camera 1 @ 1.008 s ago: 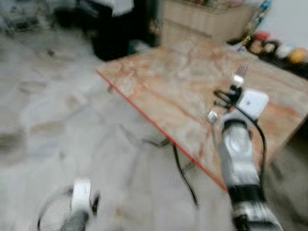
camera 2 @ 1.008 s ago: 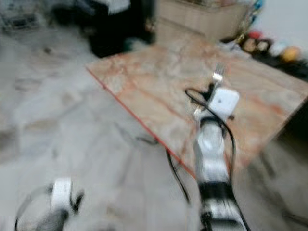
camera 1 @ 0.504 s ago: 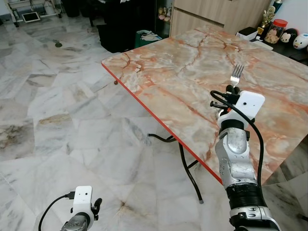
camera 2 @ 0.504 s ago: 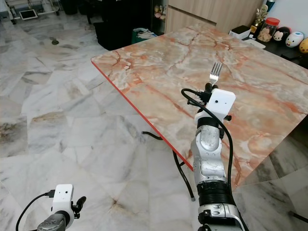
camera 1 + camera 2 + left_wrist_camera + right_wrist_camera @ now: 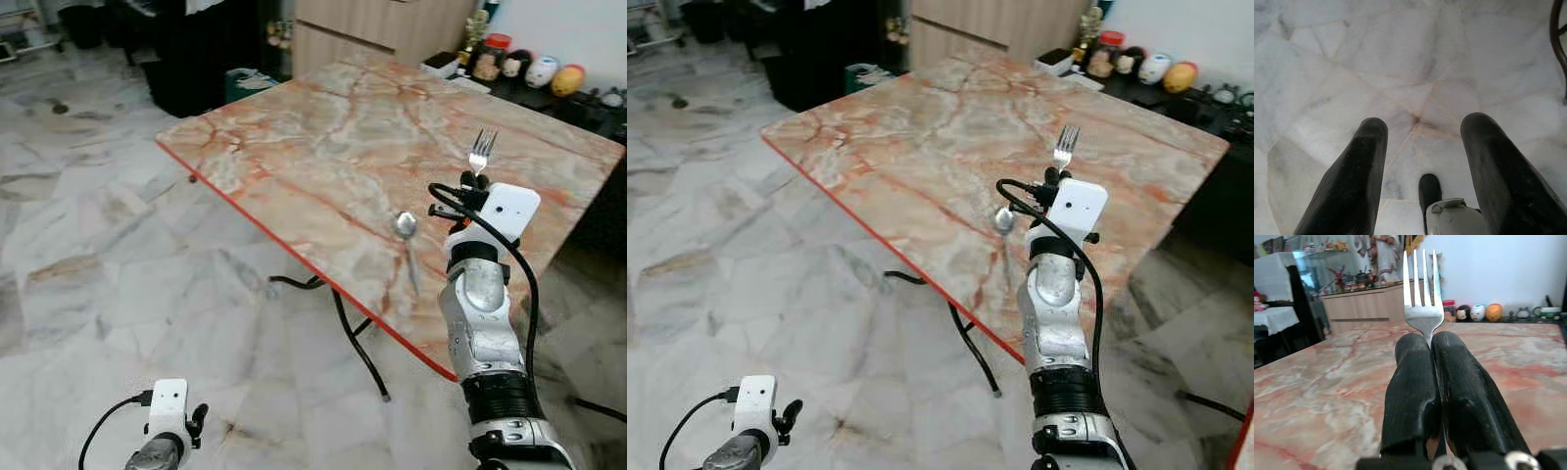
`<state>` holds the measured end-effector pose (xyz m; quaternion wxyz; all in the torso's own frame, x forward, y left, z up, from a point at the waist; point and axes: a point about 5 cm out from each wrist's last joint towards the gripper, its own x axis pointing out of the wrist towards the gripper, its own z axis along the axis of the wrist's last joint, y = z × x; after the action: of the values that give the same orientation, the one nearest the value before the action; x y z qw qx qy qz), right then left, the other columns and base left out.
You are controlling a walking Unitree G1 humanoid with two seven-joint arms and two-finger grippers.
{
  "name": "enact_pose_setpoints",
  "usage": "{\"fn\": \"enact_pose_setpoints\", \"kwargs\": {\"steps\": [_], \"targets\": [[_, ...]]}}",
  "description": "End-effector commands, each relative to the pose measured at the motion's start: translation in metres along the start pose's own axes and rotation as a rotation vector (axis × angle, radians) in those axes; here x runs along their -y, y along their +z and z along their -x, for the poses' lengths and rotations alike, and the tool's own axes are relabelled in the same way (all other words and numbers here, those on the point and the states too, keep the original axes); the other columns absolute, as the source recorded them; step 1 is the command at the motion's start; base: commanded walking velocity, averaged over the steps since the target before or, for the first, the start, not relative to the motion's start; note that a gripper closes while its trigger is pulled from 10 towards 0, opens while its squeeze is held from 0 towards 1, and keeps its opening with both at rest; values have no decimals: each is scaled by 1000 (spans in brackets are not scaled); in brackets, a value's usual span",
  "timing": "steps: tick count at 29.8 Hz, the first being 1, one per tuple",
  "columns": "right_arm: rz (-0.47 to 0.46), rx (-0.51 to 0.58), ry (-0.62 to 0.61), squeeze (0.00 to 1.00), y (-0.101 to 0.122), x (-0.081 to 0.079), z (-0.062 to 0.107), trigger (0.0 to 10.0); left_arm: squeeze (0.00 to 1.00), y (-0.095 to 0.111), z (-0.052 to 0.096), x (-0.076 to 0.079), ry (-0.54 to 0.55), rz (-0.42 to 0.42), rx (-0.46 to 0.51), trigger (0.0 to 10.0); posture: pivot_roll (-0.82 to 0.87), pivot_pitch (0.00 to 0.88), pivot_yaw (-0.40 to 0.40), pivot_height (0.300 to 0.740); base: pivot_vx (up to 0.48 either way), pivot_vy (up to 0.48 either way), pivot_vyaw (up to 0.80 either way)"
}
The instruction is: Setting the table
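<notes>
Fork (image 5: 1423,293) roughly level in the right gripper (image 5: 1431,350), tines forward, handle clamped between the two black fingers, which are pressed together on it with no gap showing. In the head views the fork (image 5: 479,154) is held above the marble table (image 5: 323,127), over its near right part, not touching the top.

Change against half a second ago: the whole view has swung, so the camera has turned rather than the things. The table now sits more squarely ahead, and a spoon (image 5: 407,233) has come into sight, lying flat on the table near the red front edge, bowl toward the far side, just left of the raised right arm. The arm's pose relative to the camera looks unchanged and the fork is gripped as before.

Reading: the spoon looks already laid, the fork is yet to go down. Judged step in hand is carrying the fork to its place, probably beside the spoon. It would need mainly lowering before release.

Left gripper (image 5: 1422,147) hangs low by the marble floor (image 5: 1400,63), well away from the table, fingers spread apart, nothing between them. Idle.

Ornaments and jars (image 5: 519,69) line a dark sideboard beyond the table's far corner.
</notes>
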<state>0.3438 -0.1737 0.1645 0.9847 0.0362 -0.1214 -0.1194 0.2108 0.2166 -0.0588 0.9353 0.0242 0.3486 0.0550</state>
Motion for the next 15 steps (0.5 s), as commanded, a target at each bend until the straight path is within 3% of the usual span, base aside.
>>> {"fn": "enact_pose_setpoints", "kwargs": {"steps": [1, 15], "targets": [[-3, -1, 3, 0, 2, -1, -3, 10000, 0, 0, 0, 1, -4, 10, 1, 10000, -28, 0, -49, 740, 0, 0, -781], [-1, 9, 8, 0, 5, -3, -7, 10000, 0, 2, -1, 4, -15, 0, 7, 10000, -29, 0, -53, 740, 0, 0, -781]]}}
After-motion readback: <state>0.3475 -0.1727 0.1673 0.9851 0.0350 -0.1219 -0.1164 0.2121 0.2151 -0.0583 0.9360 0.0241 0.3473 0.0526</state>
